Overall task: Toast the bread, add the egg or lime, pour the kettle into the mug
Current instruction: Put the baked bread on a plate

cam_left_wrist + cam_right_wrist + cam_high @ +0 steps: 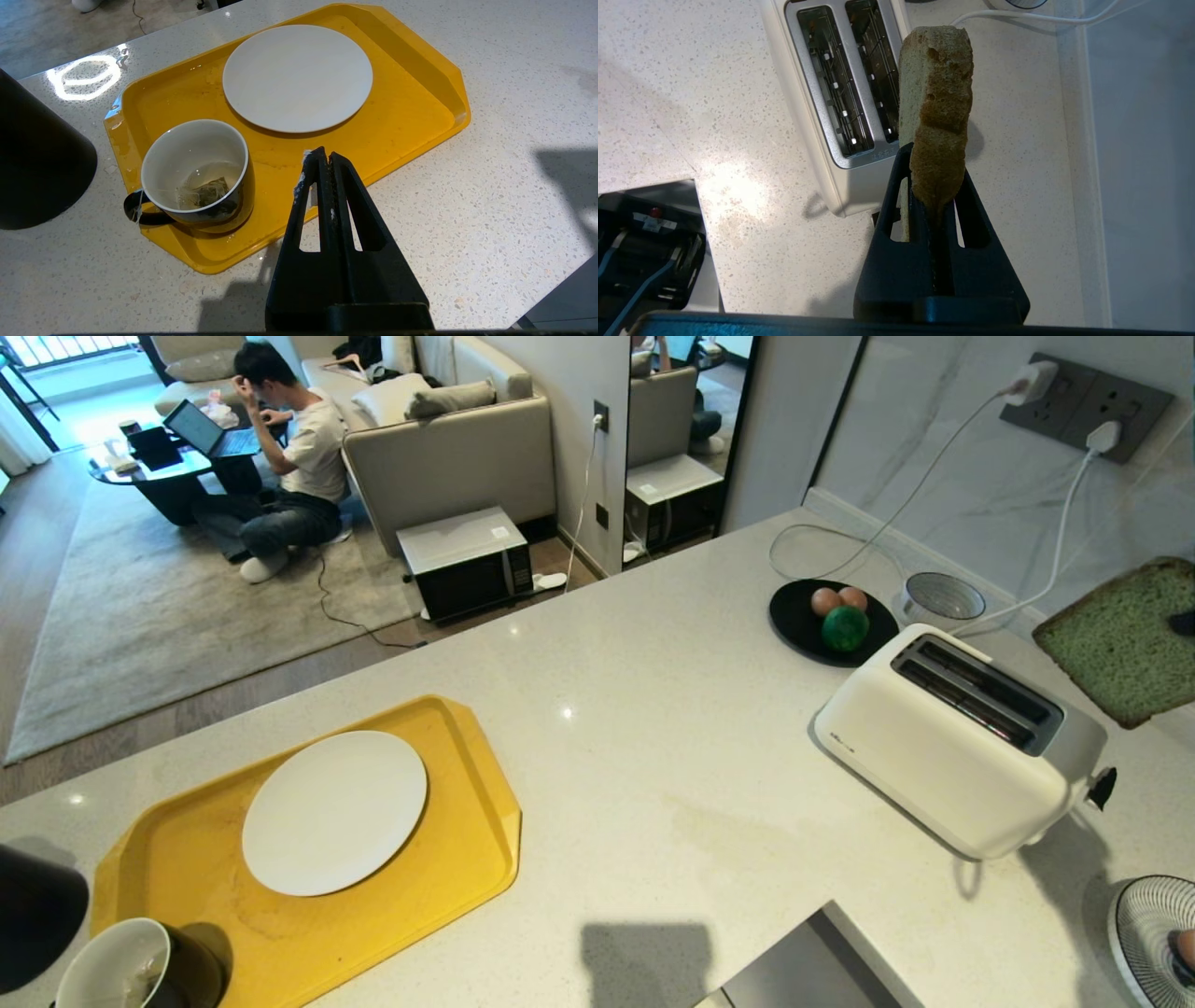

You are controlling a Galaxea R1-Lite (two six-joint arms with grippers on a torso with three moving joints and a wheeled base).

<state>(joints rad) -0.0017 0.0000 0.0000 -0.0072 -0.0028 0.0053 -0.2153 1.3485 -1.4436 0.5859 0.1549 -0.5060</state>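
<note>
Clamped in the right claw (pixel 934 186) is the bread (pixel 937 107), gripped by one crust edge and hanging in the air near the table's right rear edge. It stands edge-on, its long axis running straight out from the claw, roughly in line with the slots of the toaster (pixel 840 84). In the right wrist view the slice sits just beside the nearer slot, not yet over it, so the coming move looks to turn on a small sideways shift before any descent. The right arm alone is near; the left claw (pixel 322 156) is closed on nothing, above the table by the yellow tray (pixel 411 116).

Crumb is pale green and porous, crust tan-brown and rough; it should yield under pressure. Toaster: glossy white shell, brushed-metal top, wire guides within. Beyond it, a black plate (pixel 794 616) holds two eggs and the lime (pixel 845 628). Table surface is pale speckled stone.
</note>
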